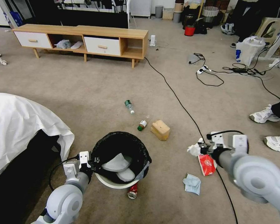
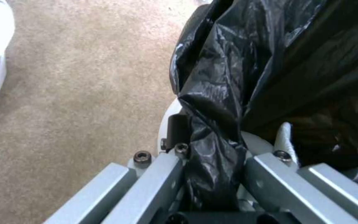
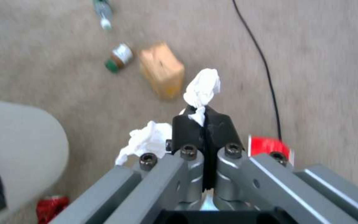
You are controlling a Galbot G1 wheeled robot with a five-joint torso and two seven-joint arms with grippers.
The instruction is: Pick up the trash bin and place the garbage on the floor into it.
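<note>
Right gripper [image 3: 204,119] sits nearest the lens in its wrist view: black pads pressed together on a white crumpled tissue [image 3: 202,88], wads sticking out past the tips and to one side. Pinched at the middle so it doesn't slip, I'd guess. Head view puts that gripper [image 1: 199,150] at about 4 o'clock, over the carpet [image 1: 93,90], just above the red snack packet [image 1: 206,164].

Left gripper [image 2: 214,149] is clamped on the bin's rim, black liner bunched between the fingers, one finger outside and one inside. Trash bin [image 1: 119,157] hangs tilted at 6 o'clock, mouth facing up toward the head camera, likely to make the drop easy. Grey slipper-like shapes lie inside.

Still on the floor:
- crushed red can [image 1: 133,190], just under the bin
- pale blue tissue [image 1: 192,183], 5 o'clock
- tan box [image 1: 160,129] and small green-capped bottle [image 1: 142,125], centre
- clear bottle [image 1: 129,106], beyond them toward 12 o'clock
- black cable [image 1: 177,98], running past the packet
</note>
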